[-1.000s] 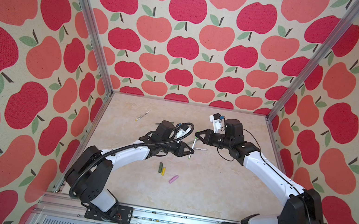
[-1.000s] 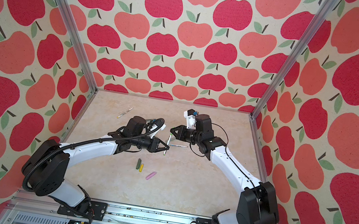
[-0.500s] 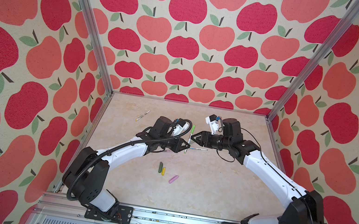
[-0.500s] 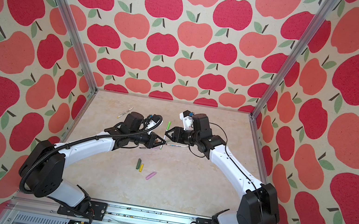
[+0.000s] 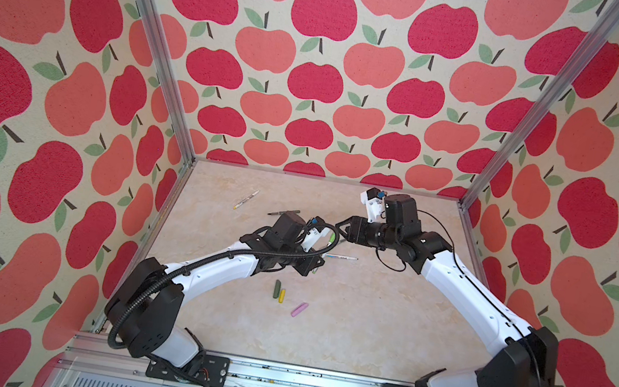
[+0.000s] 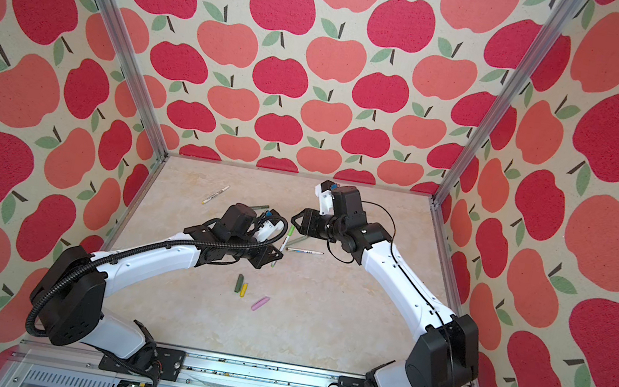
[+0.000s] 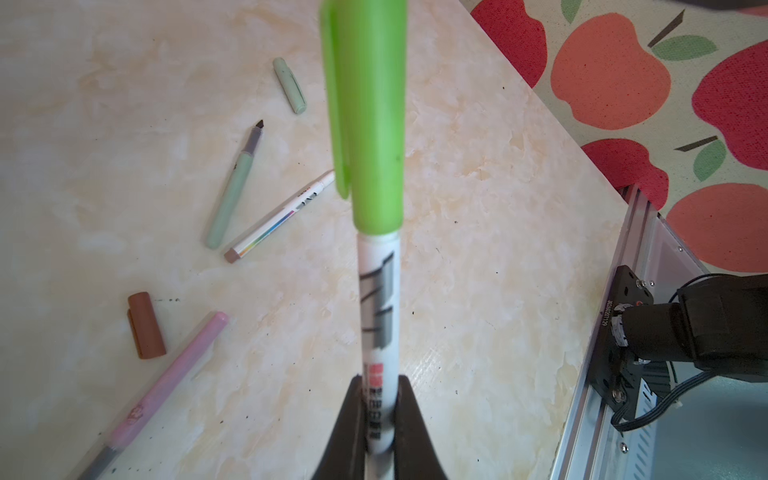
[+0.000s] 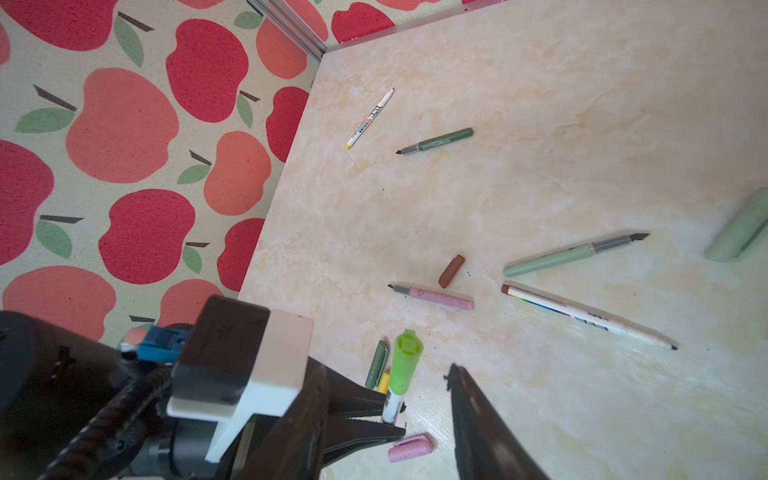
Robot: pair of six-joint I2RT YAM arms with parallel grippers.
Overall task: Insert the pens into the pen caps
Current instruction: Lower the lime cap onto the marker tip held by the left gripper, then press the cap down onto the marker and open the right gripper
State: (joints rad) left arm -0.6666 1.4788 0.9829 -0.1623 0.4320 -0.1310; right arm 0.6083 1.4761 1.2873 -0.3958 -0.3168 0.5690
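Note:
My left gripper (image 7: pixel 379 380) is shut on the lower barrel of a white printed pen (image 7: pixel 376 311), and a lime cap (image 7: pixel 368 104) sits on that pen's tip. In both top views this pen (image 5: pixel 326 248) (image 6: pixel 283 243) stands tilted at mid-table in the left gripper (image 5: pixel 314 264). My right gripper (image 5: pixel 340 227) (image 8: pixel 386 370) is open, its fingers either side of the lime cap (image 8: pixel 405 361) without touching it. Loose on the table lie a pink pen (image 8: pixel 436 297), a sage pen (image 8: pixel 569 254), a dark green pen (image 8: pixel 440 141) and two more white pens (image 8: pixel 371 118) (image 8: pixel 582 316).
Dark green (image 5: pixel 277 288), yellow (image 5: pixel 282 295) and pink caps (image 5: pixel 299 309) lie together in front of the left gripper. A brown cap (image 8: pixel 451 271) lies by the pink pen, and a sage cap (image 8: pixel 744 232) lies beyond the sage pen. Apple-print walls enclose the table (image 5: pixel 360 337).
The right gripper has opened and let go of the lime cap, which stays on the pen. The left gripper has drawn the capped pen slightly toward the front.

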